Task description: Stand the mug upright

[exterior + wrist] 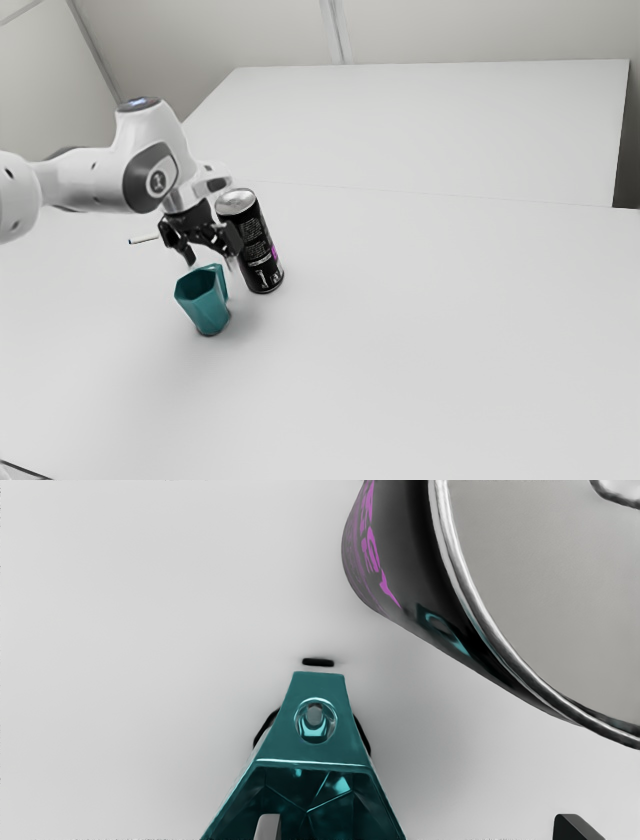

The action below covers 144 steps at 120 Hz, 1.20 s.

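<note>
Opening upward, the mug [210, 313] stands, long axis vertical.

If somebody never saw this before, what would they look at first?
Probably the teal mug, standing mouth up on the pale table, just below the open gripper. Next might be the tall black can with purple markings and a silver top, close beside the mug, toward the exterior view's right. Then there's the big white robot arm, reaching in from the exterior view's left.

The mug [206, 308] is teal — the can [252, 243] black with magenta marks, pale lettering, silver top.
</note>
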Each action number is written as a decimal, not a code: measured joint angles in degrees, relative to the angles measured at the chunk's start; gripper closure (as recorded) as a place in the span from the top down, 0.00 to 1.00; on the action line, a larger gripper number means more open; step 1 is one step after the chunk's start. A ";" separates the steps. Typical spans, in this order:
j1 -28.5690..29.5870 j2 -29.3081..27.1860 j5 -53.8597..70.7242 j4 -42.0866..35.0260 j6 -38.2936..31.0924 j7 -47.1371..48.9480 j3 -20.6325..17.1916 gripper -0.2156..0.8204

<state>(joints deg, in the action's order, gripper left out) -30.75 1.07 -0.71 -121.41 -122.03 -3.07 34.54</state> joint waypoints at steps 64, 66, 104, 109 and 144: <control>-0.49 -2.85 -0.66 8.37 11.13 -2.42 0.17 0.79; -0.48 -2.98 -0.63 8.74 11.47 -2.47 0.17 0.79; 0.70 -3.84 2.88 16.00 17.35 -3.21 -0.39 0.79; 1.59 -3.81 3.60 16.75 17.96 -3.28 -1.43 0.79; 13.95 -3.66 6.60 21.59 22.11 -4.19 -12.68 0.79</control>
<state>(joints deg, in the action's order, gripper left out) -16.80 -2.59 5.89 -99.83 -99.92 -7.26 21.86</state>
